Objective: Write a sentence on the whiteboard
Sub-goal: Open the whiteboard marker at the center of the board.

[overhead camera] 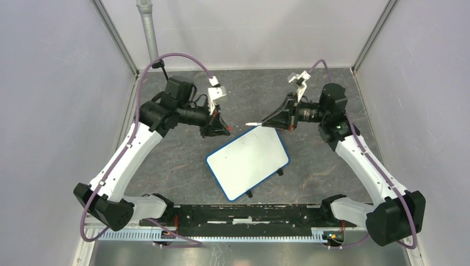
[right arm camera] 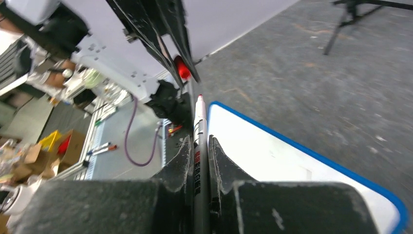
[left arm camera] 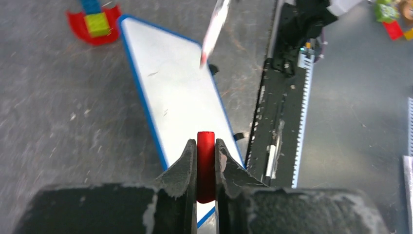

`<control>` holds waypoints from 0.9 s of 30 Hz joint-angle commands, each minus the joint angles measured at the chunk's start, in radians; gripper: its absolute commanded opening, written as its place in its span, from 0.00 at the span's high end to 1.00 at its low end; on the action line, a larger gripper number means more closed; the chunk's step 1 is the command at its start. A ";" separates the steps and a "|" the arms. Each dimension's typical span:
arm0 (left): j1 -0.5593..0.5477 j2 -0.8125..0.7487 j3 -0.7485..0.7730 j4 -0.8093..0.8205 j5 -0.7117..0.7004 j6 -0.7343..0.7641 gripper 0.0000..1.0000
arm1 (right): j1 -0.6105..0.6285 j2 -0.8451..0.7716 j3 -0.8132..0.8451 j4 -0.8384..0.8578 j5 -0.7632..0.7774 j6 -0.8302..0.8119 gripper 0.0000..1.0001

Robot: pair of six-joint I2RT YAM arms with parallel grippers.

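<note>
The whiteboard (overhead camera: 248, 162) lies tilted at the table's middle, blue-rimmed, with black wire legs. Its white face is blank and no red sentence shows on it; it also shows in the left wrist view (left arm camera: 175, 92) and the right wrist view (right arm camera: 272, 156). My right gripper (overhead camera: 266, 120) (right arm camera: 199, 139) is shut on a grey marker (right arm camera: 199, 146), whose bare red tip (overhead camera: 252, 123) hangs just above the board's far corner. My left gripper (overhead camera: 219, 132) (left arm camera: 205, 141) is shut on the red marker cap (left arm camera: 205, 161), just left of that corner. The marker's tip shows in the left wrist view (left arm camera: 214, 29).
A black rail (overhead camera: 244, 213) runs along the near edge between the arm bases. A red, blue and green toy-brick piece (left arm camera: 95, 22) lies beyond the board. Grey walls close in both sides. A grey post (overhead camera: 148, 27) stands at the back left. Loose markers (right arm camera: 102, 148) lie off the table.
</note>
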 commanded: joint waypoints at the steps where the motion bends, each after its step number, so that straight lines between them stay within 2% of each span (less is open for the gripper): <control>1: 0.105 -0.063 -0.020 -0.085 -0.002 0.078 0.98 | -0.115 -0.012 0.027 -0.088 -0.053 -0.088 1.00; 4: 0.168 -0.080 -0.043 -0.124 -0.017 0.137 0.98 | -0.180 -0.001 0.058 -0.197 -0.056 -0.182 1.00; 6: 0.202 -0.096 -0.076 -0.135 -0.078 0.180 0.98 | -0.206 0.013 0.094 -0.306 -0.039 -0.287 1.00; 8: 0.237 -0.105 -0.122 -0.131 -0.181 0.208 0.98 | -0.208 0.020 0.129 -0.425 -0.003 -0.397 1.00; 12: 0.261 -0.098 -0.225 -0.115 -0.402 0.249 0.98 | -0.209 0.015 0.148 -0.526 0.029 -0.526 1.00; 18: 0.288 -0.012 -0.324 -0.082 -0.618 0.227 0.97 | -0.209 -0.009 0.139 -0.614 0.031 -0.638 1.00; 27: 0.333 0.140 -0.438 -0.011 -0.712 0.238 0.88 | -0.208 -0.025 0.086 -0.673 0.042 -0.724 1.00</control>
